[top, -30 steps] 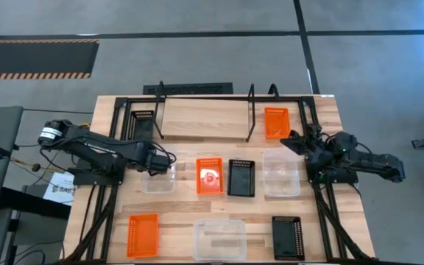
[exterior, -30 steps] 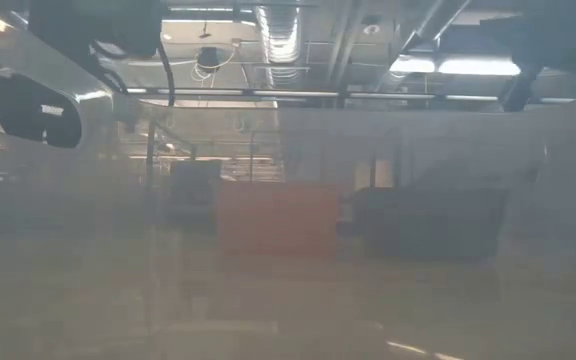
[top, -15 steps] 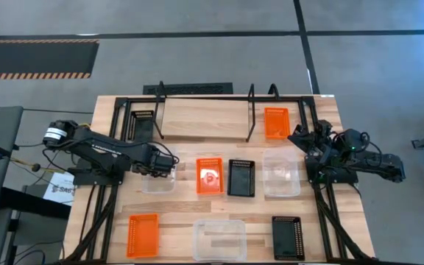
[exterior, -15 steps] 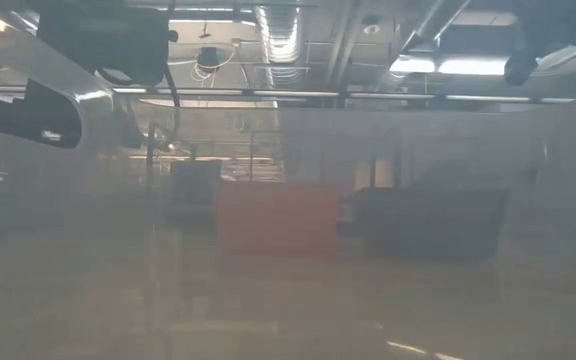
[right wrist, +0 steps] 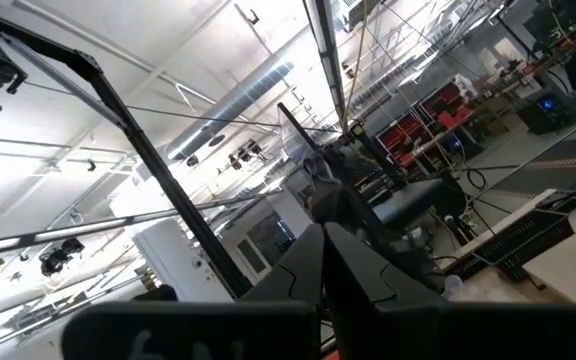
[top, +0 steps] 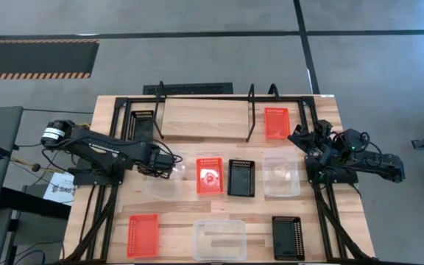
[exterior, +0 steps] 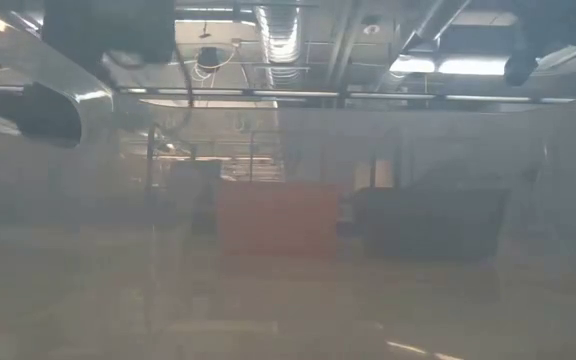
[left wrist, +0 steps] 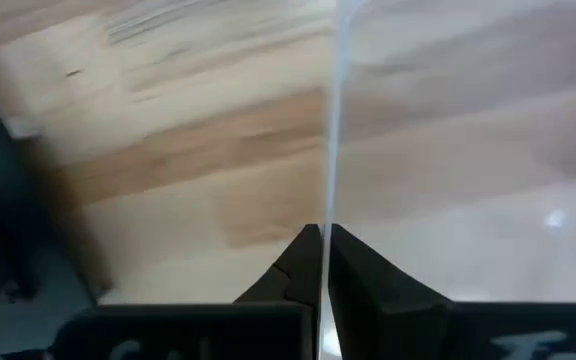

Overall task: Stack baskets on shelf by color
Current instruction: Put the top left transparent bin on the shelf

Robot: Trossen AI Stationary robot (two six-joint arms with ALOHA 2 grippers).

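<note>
L arm: stretched low across table [top: 190, 221]; left end effector [left wrist: 324, 245] pinching wall of clear basket [top: 160, 179], mid row, far left. R arm: folded at table's right edge; right end effector [right wrist: 322, 240] pressed together, aimed upward.

Glossy translucent plastic basket [top: 158, 179] on the matt, grained wooden tabletop [top: 179, 213].

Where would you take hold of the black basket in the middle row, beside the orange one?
Probably the rim of its far short wall, from straight above: the black basket lies flat and open-topped, so one finger goes inside, one outside. That wall faces bare table, while the orange basket crowds one long side. The right pincer waits nearest.
</note>
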